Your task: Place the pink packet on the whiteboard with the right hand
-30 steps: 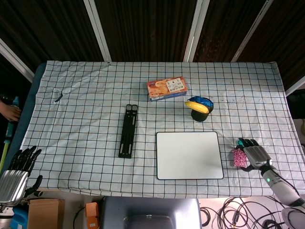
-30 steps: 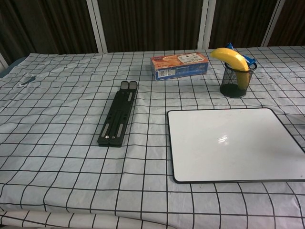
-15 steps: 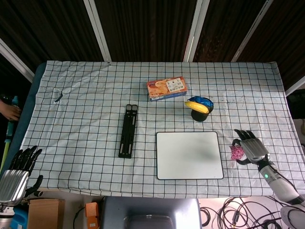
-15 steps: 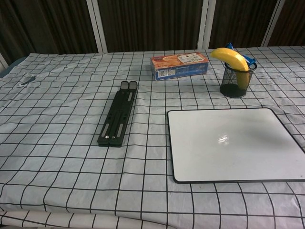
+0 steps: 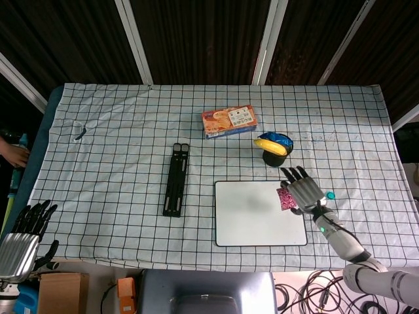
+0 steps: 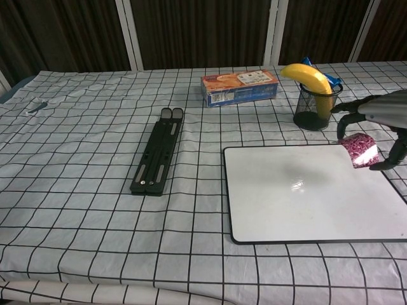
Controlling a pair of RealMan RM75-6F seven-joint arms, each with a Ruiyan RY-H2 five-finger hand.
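My right hand holds the pink packet above the right part of the whiteboard. The packet hangs under the fingers, a little above the board's surface, near its far right corner. The whiteboard lies flat on the checked cloth, white with a dark rim. My left hand hangs off the table's near left corner, fingers apart, holding nothing; the chest view does not show it.
A black mesh cup with a banana stands just behind the board, close to my right hand. An orange box lies further back. A black folded stand lies left of the board.
My right hand has carried the pink packet leftward from beside the whiteboard's right edge to over the whiteboard's right part. It has now entered the chest view. The left hand has not moved.
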